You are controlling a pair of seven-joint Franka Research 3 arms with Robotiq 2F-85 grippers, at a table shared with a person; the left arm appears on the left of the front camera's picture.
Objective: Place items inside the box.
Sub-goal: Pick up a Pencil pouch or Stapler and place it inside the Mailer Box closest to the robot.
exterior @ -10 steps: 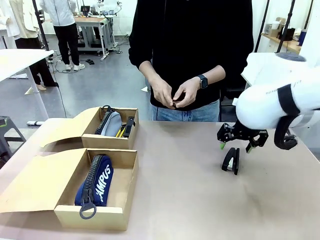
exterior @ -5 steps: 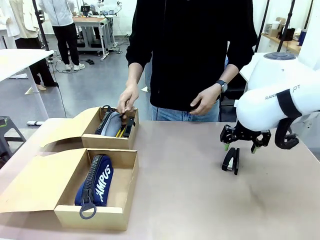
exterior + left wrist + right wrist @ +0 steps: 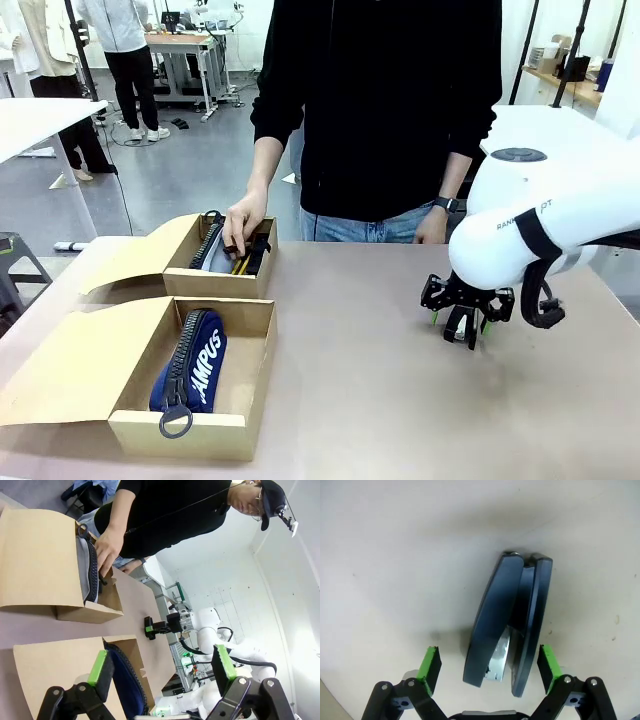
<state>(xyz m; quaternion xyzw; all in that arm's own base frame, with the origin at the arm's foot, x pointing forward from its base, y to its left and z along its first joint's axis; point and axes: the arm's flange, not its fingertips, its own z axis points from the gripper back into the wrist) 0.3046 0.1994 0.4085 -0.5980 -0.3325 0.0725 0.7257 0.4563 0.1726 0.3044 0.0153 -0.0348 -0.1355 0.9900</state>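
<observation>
Black stapler (image 3: 507, 625), lying on its side on the pale counter (image 3: 360, 400), sits directly between the green pads of the right tool (image 3: 489, 664). That tool is spread wide with a gap showing on either side, so nothing is pinched yet. In the right wrist view the stapler's long axis runs nearly from 12 to 6 o'clock, tipped a little toward 1 and 7. The pads stand at 9 and 3, across its narrow width, which I judge is the squeeze the grasp needs.

From the front, two open brown cardboard boxes lie well apart from it toward 9 and 10 o'clock. The person's hand (image 3: 243, 222) rests in the far box (image 3: 215, 283) beside a grey zip pouch (image 3: 222, 248). The left tool (image 3: 162, 665), also spread and empty, hovers by the near box (image 3: 180, 432) holding the navy zip pouch (image 3: 195, 360). The right arm is plainly nearer the stapler.
</observation>
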